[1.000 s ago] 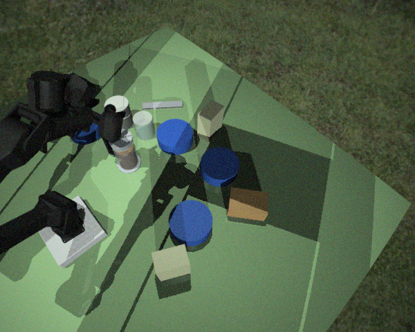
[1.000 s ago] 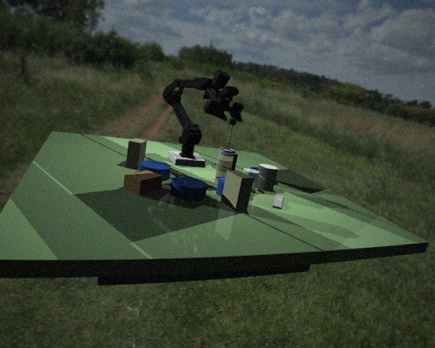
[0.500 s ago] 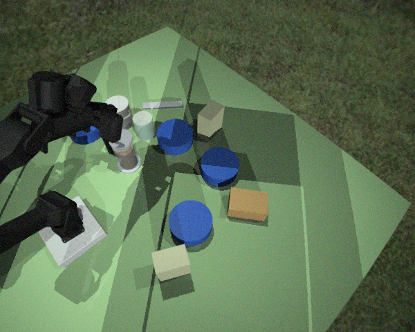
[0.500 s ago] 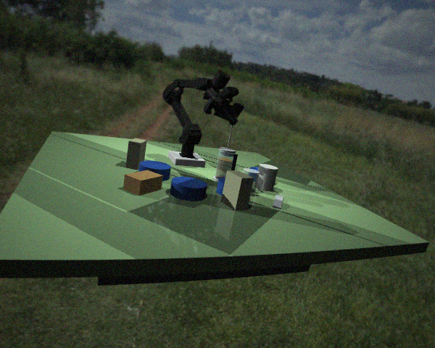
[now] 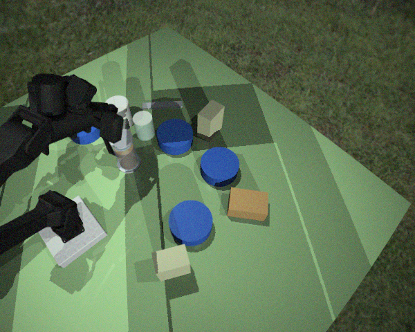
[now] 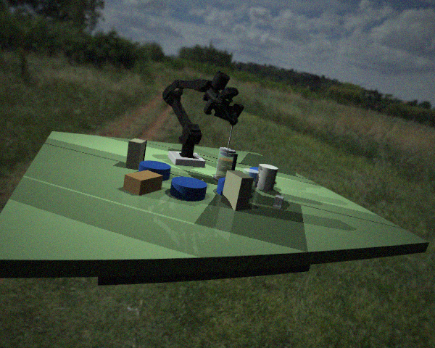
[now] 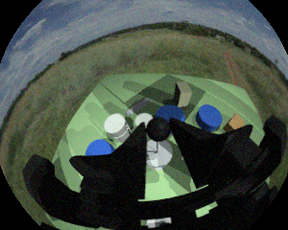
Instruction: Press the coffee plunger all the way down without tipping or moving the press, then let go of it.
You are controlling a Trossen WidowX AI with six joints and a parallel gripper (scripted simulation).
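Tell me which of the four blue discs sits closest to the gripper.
The blue disc half hidden under the gripper, at the table's far left. The other three lie out in the open to the right of the coffee press, each farther away.
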